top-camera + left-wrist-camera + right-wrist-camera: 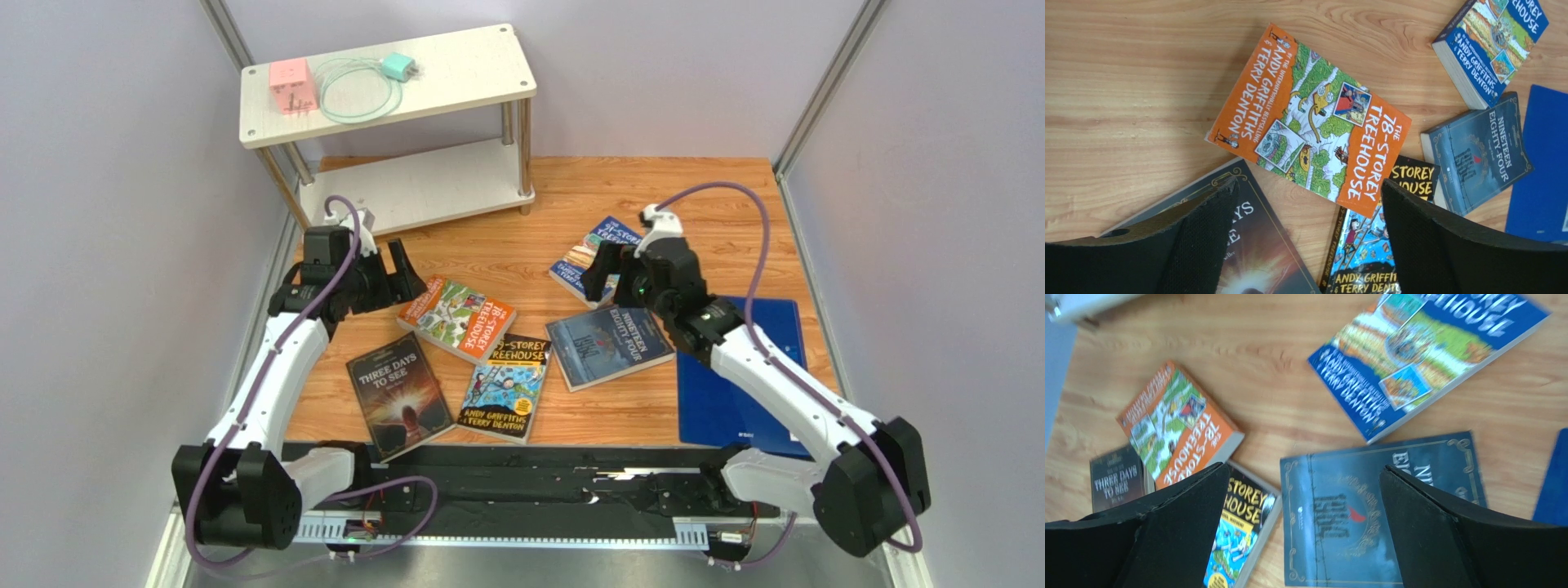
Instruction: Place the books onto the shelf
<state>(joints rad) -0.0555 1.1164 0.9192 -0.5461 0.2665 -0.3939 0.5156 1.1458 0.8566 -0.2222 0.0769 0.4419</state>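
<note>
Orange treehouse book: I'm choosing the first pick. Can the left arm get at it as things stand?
Probably yes. The left fingers stand open, aimed at the orange book, which lies flat with nothing on top and bare table along one side.

Bright, even, diffuse light falls from above; we see only soft, faint shadows beneath the shelf (pixel 466 67). The top and left wrist views are sharp. In the right wrist view we find the bright blue book (pixel 1425 349) blurred, its lettering smeared. The wooden table (pixel 1137 92) carries a faint sheen.
</note>
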